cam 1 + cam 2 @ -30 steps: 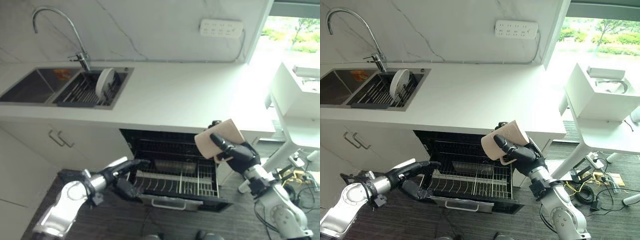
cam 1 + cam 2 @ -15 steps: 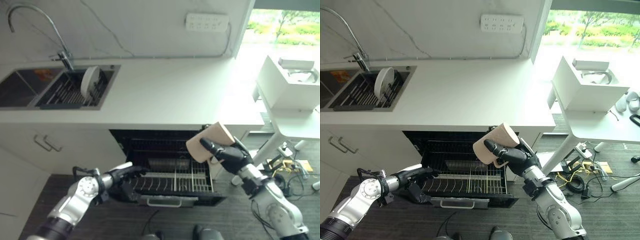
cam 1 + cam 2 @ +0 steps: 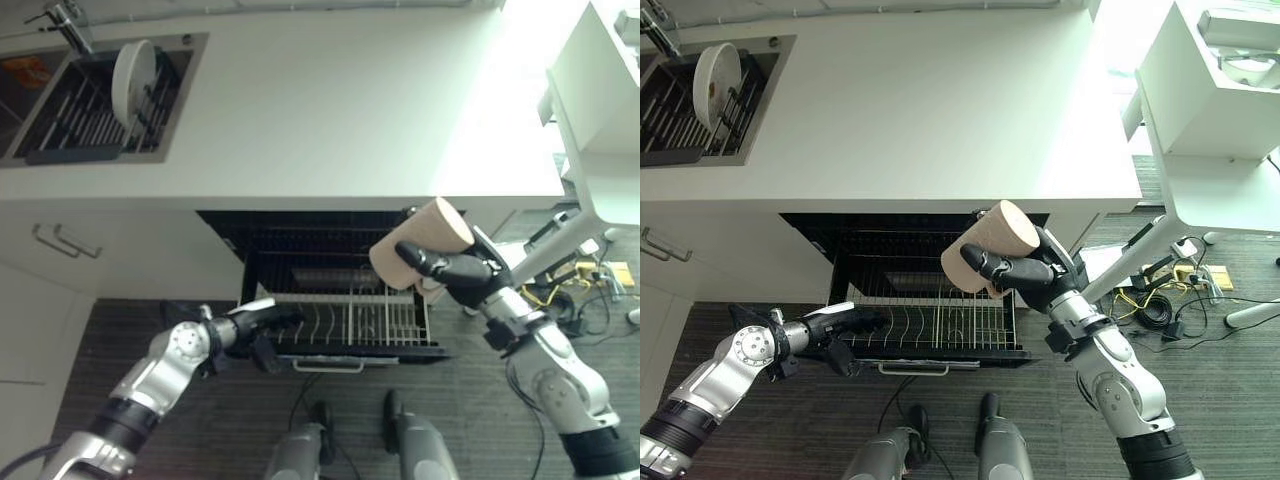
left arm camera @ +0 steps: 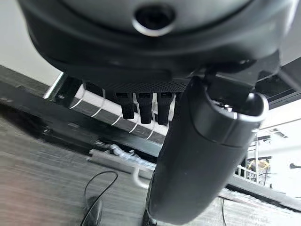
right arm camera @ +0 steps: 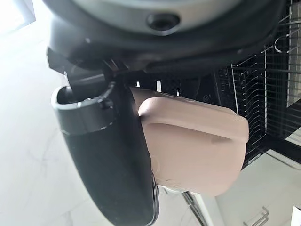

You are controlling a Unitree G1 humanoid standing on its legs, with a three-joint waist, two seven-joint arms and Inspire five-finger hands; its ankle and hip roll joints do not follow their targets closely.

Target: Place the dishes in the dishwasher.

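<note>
Nearest to me, my left hand (image 3: 262, 325) is low at the front left corner of the pulled-out rack (image 3: 390, 325). Its fingers reach onto the rack's front edge; whether they curl around a wire or only rest there, I cannot tell.

A little farther, my right hand (image 3: 462, 272) holds the beige mug (image 3: 418, 246), with fingers and thumb closed around its body. The mug is in the air, tilted, above the right part of the rack, near the right side of the dishwasher opening (image 3: 310, 245). Its round flat end points up and away from me, so its long axis leans back toward the tabletop (image 3: 330, 110), not straight down to the wires.

For the coming move this matters most: the free wires lie below the mug and a little to the left of my right hand. I judge the hand must go down and turn the mug before it can sit between the prongs.

Far away, a white plate (image 3: 132, 80) stands on edge in the sink rack (image 3: 75, 115), well apart from both hands, on my left side.
</note>
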